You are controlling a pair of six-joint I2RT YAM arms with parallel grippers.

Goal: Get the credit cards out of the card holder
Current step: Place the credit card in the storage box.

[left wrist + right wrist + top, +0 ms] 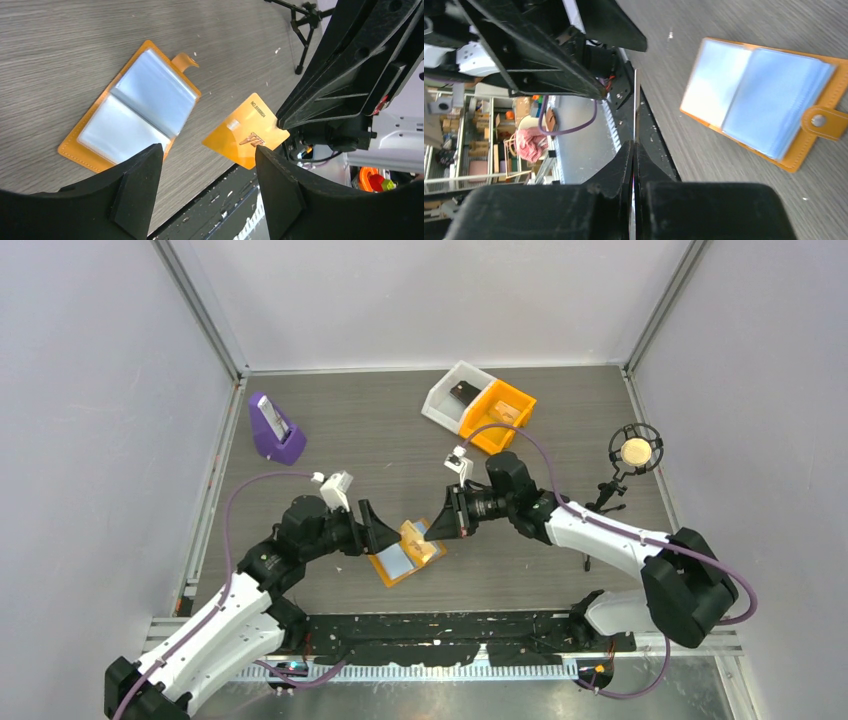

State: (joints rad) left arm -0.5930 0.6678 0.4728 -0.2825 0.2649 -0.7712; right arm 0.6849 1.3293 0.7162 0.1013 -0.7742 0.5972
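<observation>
1. The left gripper has its jaws spread wide and holds nothing. It hovers just left of the card holder.
2. The card holder is orange and lies open flat on the table, near the middle, light blue inside facing up.
3. A gold credit card is out of the holder, lifted just above it.
4. The right gripper is clenched on that card's edge.
5. A white bin and an orange bin sit touching, farther back.
</observation>
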